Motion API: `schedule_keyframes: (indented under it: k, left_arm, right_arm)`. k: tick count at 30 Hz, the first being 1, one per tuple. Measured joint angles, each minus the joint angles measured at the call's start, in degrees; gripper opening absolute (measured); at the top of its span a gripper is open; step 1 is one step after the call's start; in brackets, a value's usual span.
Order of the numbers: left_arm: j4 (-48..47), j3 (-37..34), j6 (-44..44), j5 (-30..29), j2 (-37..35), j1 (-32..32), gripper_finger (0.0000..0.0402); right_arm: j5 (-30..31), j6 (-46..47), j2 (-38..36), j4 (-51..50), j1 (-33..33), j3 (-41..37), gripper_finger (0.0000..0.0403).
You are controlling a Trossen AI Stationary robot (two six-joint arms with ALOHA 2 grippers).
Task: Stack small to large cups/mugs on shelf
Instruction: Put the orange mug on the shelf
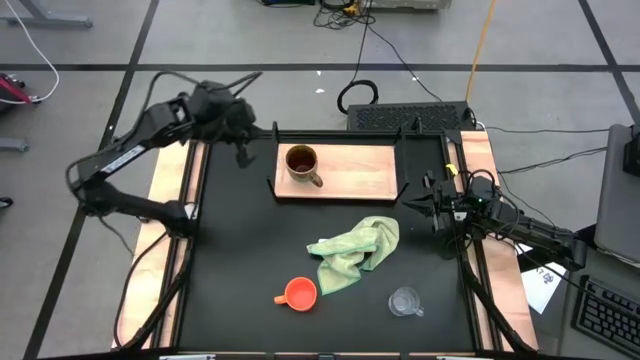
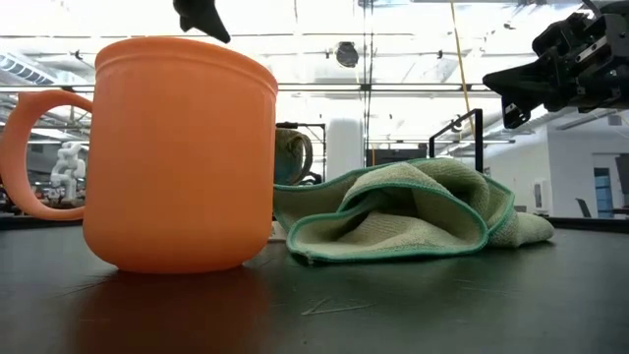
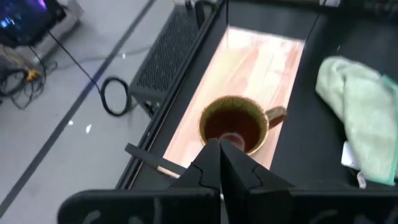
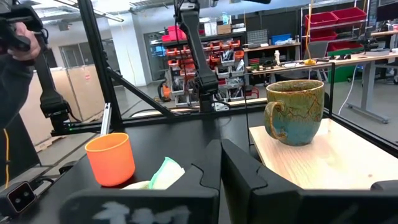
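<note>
The brown mug (image 1: 303, 165) stands upright on the left part of the light wooden shelf (image 1: 355, 178) at the table's far side; the left wrist view looks down into it (image 3: 235, 124). The orange cup (image 1: 299, 293) stands on the black tabletop near the front edge, and the clear glass cup (image 1: 404, 301) stands to its right. My left gripper (image 1: 243, 152) is shut and hangs in the air just left of the shelf's left bracket, holding nothing. My right gripper (image 1: 415, 205) is shut at the table's right side, beside the shelf's right end.
A crumpled light green cloth (image 1: 355, 250) lies mid-table between the shelf and the two small cups. Black brackets (image 1: 273, 160) stand at the shelf's ends. A black box (image 1: 410, 117) sits behind the shelf. A person's sleeve (image 4: 15, 81) shows beyond the table.
</note>
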Motion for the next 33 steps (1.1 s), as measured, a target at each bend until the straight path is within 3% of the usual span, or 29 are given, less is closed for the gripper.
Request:
schedule_keyframes:
  k: [13,20,33]
  left_arm:
    - [21.44,-27.27,-7.01,4.94,-22.06,-5.17,0.0000]
    - [34.71,-41.26,-8.93,2.29,-32.81,-9.34,0.0000]
    - [40.26,-55.85,-11.93,-0.73,-42.54,-11.00,0.0000]
  right_arm:
    - [0.00,0.00,-0.02,0.02,0.00,0.00,0.0000]
    - [0.00,0.00,-0.01,0.02,0.00,0.02,0.0000]
    - [0.00,0.00,-0.02,-0.24,0.00,0.00,0.0000]
